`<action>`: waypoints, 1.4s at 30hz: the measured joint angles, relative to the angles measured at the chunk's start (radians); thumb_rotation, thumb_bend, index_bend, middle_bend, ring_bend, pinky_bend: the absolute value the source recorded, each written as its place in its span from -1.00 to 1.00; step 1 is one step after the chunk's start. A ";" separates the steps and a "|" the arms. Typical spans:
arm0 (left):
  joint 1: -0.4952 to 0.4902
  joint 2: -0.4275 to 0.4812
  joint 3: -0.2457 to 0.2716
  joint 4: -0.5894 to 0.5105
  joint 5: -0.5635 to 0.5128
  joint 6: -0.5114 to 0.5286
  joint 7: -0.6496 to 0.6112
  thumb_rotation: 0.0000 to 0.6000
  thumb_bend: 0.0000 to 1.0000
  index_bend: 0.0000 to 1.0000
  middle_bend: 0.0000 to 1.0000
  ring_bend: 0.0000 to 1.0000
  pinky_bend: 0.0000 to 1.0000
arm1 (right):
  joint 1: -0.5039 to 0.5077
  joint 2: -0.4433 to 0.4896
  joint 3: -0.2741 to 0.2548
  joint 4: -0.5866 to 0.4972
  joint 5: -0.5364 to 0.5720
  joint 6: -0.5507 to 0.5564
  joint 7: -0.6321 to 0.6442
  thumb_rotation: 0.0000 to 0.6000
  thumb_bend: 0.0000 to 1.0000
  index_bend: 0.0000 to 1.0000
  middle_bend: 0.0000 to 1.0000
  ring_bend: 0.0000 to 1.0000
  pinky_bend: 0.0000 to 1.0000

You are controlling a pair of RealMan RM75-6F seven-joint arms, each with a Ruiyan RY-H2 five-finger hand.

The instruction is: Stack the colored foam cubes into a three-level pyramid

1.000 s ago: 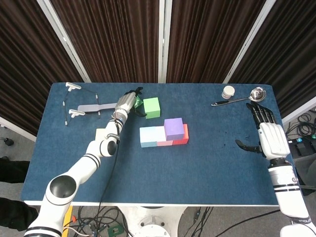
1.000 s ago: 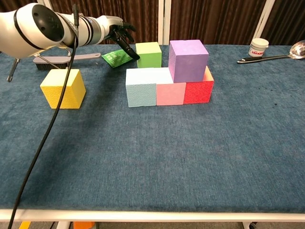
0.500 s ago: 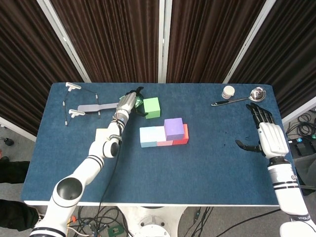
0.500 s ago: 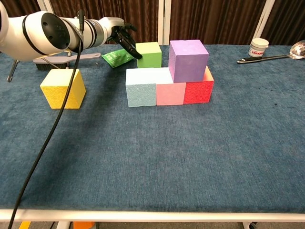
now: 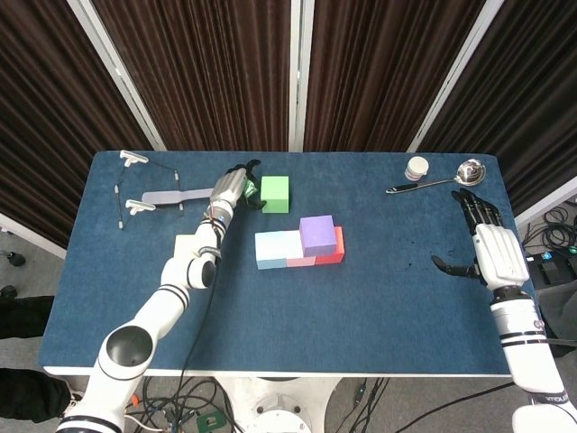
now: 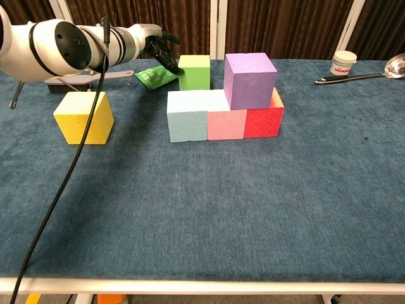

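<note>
No legible text, label, brand, number or sign appeared in either view. The small white jar (image 6: 343, 63) at the far right of the table (image 6: 253, 215) carried a band that looked like a label, but its print was too small to be read. The green packet (image 6: 154, 76) beside the left hand (image 6: 159, 45) showed pale marks that could not be made out as letters. The faces of the foam cubes, such as the purple cube (image 6: 250, 79), bore only an embossed texture.
</note>
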 measured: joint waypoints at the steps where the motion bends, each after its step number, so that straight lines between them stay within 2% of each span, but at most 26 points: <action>1: 0.001 0.003 0.001 -0.005 0.005 0.004 -0.003 1.00 -0.48 -0.79 -0.20 -0.97 -1.00 | 0.000 -0.001 0.000 0.001 0.000 -0.002 0.000 1.00 -0.81 -1.00 -1.00 -1.00 -1.00; 6: 0.011 0.011 0.006 -0.023 0.023 0.015 -0.019 1.00 -0.47 -0.79 -0.24 -0.97 -1.00 | 0.000 -0.007 -0.002 0.005 0.000 -0.007 0.001 1.00 -0.81 -1.00 -1.00 -1.00 -1.00; 16: 0.022 0.018 0.017 -0.048 0.059 0.022 -0.057 1.00 -0.55 -0.82 -0.95 -1.00 -1.00 | -0.002 -0.005 -0.001 0.005 0.003 -0.015 0.000 1.00 -0.81 -1.00 -1.00 -1.00 -1.00; 18: 0.022 0.019 0.019 -0.051 0.069 0.028 -0.069 1.00 -0.55 -0.82 -0.99 -1.00 -1.00 | -0.001 -0.006 -0.001 0.009 0.007 -0.017 0.000 1.00 -0.81 -1.00 -1.00 -1.00 -1.00; 29: 0.031 0.034 0.037 -0.079 0.126 0.023 -0.157 1.00 -0.54 -0.82 -0.64 -1.00 -1.00 | 0.005 -0.015 0.004 0.024 0.024 -0.031 0.000 1.00 -0.80 -1.00 -1.00 -1.00 -1.00; 42: 0.033 0.043 0.052 -0.087 0.179 0.019 -0.252 1.00 -0.49 -0.81 -0.48 -1.00 -1.00 | 0.004 -0.018 0.006 0.038 0.048 -0.040 0.001 1.00 -0.80 -1.00 -1.00 -1.00 -1.00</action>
